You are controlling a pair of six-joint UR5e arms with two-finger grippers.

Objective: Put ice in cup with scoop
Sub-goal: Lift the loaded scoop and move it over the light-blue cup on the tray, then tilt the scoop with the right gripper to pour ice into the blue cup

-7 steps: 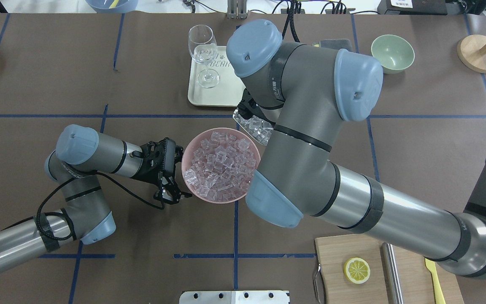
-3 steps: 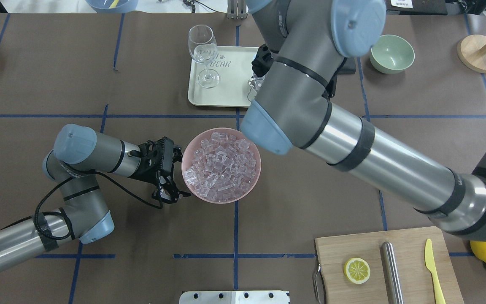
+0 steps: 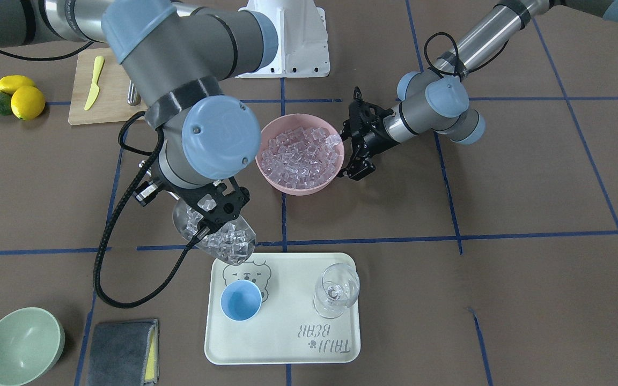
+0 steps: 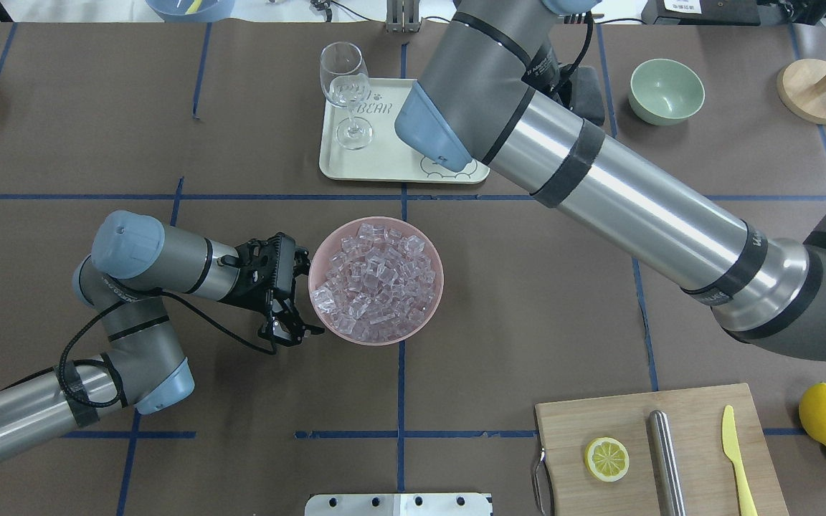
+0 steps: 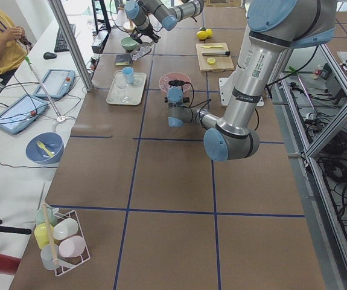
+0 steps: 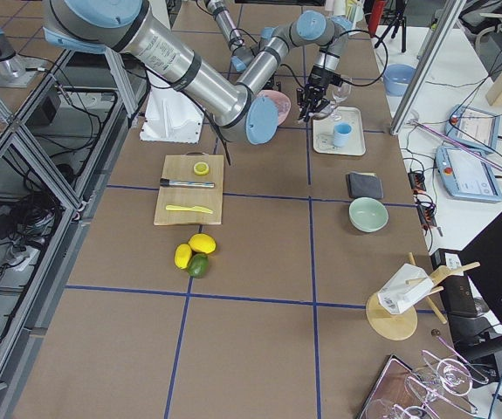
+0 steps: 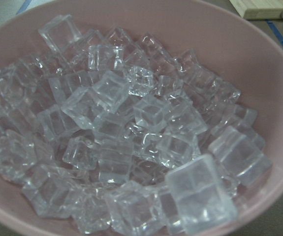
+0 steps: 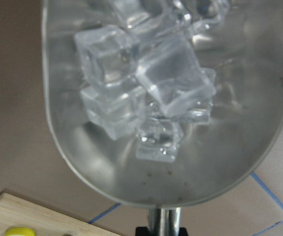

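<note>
Steel scoop [image 8: 220, 147] — handle buried in my right gripper's [image 3: 213, 212] clamp — hangs at tray [image 3: 287, 300] edge; left gripper's [image 4: 291, 328] jaws wide open.

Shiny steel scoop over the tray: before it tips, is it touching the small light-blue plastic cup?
Apart. The front-facing view shows bare cream tray between the scoop lip and the cup rim.

Pink bowl [image 4: 378, 341] central; wine glass [image 3: 337, 288] upright on cream tray [image 3: 287, 316]; green bowl [image 3: 22, 343] nr grey cloth [image 3: 121, 351].
</note>
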